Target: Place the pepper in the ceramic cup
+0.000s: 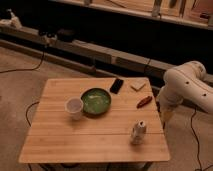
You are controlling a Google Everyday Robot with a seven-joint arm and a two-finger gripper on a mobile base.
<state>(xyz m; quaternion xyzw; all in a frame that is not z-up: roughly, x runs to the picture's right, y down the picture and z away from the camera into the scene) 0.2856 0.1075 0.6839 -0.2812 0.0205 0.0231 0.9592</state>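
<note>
Task not started: pepper on the table, nothing in the cup as far as could be seen.

Pepper (144, 102) lay near the right edge of the wooden table (60, 140), w/ the green bowl (96, 101) between it & the ceramic cup (74, 107), which stood upright just beside the bowl's left rim. Gripper (164, 114) hung off the table's right edge, near the pepper but apart from it; jaw opening couldn't be told, nothing seen in its hold. Left to do: reach, grasp, carry, drop. Open wood ran along the front; silver can (138, 132) stood front-right, black flat device (117, 85) & pale block (138, 86) at the back.
</note>
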